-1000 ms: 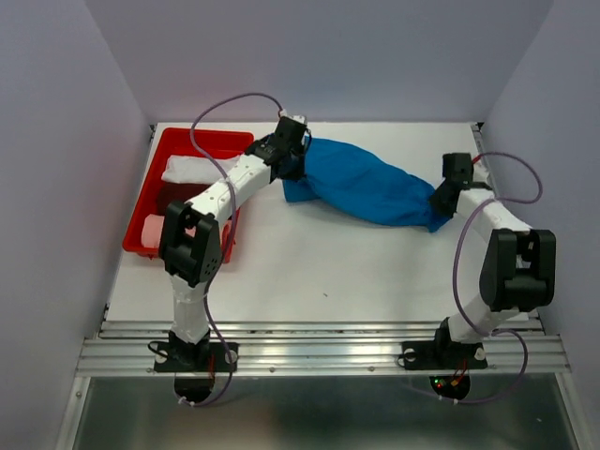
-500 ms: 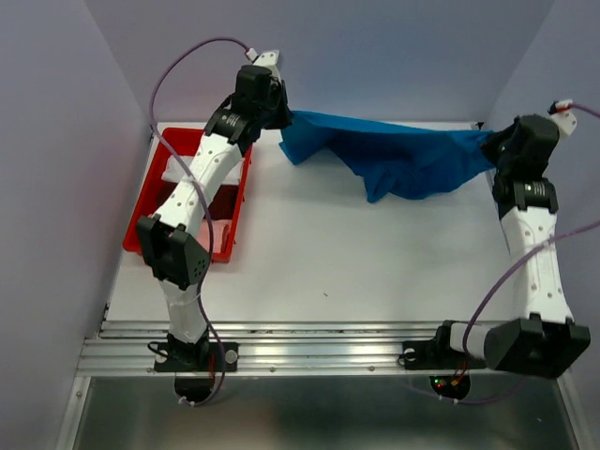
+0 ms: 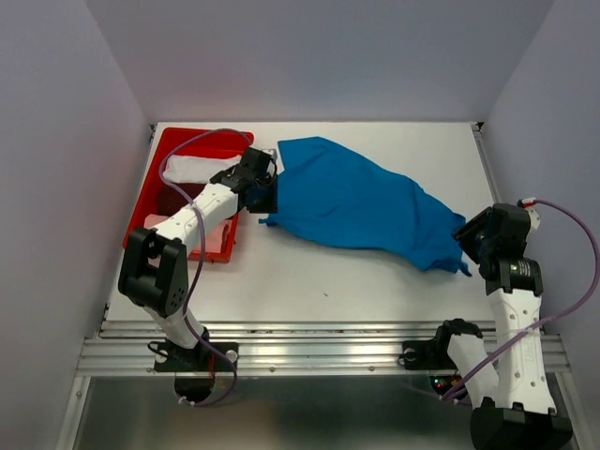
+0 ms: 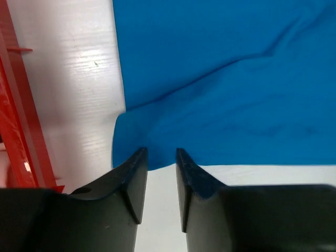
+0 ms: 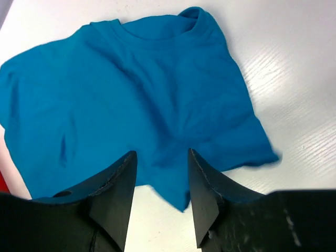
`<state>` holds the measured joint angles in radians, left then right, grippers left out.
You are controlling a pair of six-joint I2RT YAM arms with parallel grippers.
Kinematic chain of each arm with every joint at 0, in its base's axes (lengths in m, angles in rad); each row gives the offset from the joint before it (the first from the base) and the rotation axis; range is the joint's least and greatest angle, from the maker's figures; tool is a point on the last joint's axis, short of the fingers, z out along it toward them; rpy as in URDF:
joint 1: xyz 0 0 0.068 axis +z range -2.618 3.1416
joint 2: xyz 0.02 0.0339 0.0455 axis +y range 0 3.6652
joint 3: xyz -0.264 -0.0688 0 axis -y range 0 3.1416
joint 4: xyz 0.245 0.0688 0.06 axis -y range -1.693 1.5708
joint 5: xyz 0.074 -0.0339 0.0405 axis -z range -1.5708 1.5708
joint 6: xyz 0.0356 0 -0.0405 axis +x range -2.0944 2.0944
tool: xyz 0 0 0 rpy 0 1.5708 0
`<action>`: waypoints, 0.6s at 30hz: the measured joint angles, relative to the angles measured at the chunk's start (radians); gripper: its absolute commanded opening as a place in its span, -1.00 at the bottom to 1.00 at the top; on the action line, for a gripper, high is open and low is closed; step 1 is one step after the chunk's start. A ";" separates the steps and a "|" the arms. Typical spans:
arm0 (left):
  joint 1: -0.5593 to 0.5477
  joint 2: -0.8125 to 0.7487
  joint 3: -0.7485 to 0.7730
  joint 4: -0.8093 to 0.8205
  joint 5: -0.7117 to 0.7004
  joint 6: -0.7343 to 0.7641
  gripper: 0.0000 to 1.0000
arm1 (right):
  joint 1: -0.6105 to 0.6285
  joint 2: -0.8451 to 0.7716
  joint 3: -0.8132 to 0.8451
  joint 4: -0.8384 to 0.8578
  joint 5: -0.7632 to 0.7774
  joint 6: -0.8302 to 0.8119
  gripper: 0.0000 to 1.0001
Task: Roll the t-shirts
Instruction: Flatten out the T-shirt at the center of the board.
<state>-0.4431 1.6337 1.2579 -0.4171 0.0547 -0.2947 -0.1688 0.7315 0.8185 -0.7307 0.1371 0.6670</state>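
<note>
1. Where the red bin sits far-L on the table, it holds 3 tees: white tee at the far end, dark red tee mid, pink tee nearest, partly under the L arm.
2. Blue tee lies spread on the table just R of the bin.
3. Only the R wrist cam shows its collar. The L wrist cam shows a broad stretch of the cloth.
4. L gripper: jaws narrowly parted at the tee's L edge, nothing pinched.
5. R gripper: jaws partly open, empty.
6. Top view is too small to read either gap.
</note>
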 measured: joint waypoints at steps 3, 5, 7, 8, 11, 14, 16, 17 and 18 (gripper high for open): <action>0.000 0.010 0.002 -0.008 -0.006 0.002 0.02 | 0.000 0.011 -0.001 -0.023 -0.005 0.003 0.01; 0.000 0.010 0.029 -0.021 -0.017 0.003 0.03 | 0.000 0.035 -0.001 -0.024 -0.008 0.003 0.02; 0.000 0.011 0.068 -0.029 -0.037 0.003 0.03 | 0.000 0.071 -0.001 -0.022 -0.019 0.003 0.03; 0.000 0.011 0.089 -0.029 -0.047 0.003 0.03 | 0.000 0.086 -0.001 -0.021 -0.024 0.002 0.03; 0.001 0.011 0.128 -0.028 -0.090 0.000 0.03 | 0.000 0.108 -0.001 -0.015 -0.044 0.001 0.04; 0.008 0.011 0.132 -0.031 -0.115 -0.006 0.02 | 0.000 0.121 -0.001 0.001 -0.066 -0.001 0.04; 0.026 0.012 0.132 -0.040 -0.117 -0.013 0.01 | 0.000 0.132 -0.003 0.014 -0.079 -0.001 0.04; 0.036 0.014 0.131 -0.045 -0.120 -0.016 0.01 | 0.000 0.137 -0.006 0.023 -0.085 -0.001 0.05; 0.043 0.016 0.130 -0.046 -0.122 -0.019 0.01 | 0.000 0.142 -0.010 0.029 -0.089 -0.002 0.05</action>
<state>-0.4004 1.6493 1.3876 -0.4629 -0.0669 -0.3134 -0.1688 0.8730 0.8089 -0.7013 0.0483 0.6655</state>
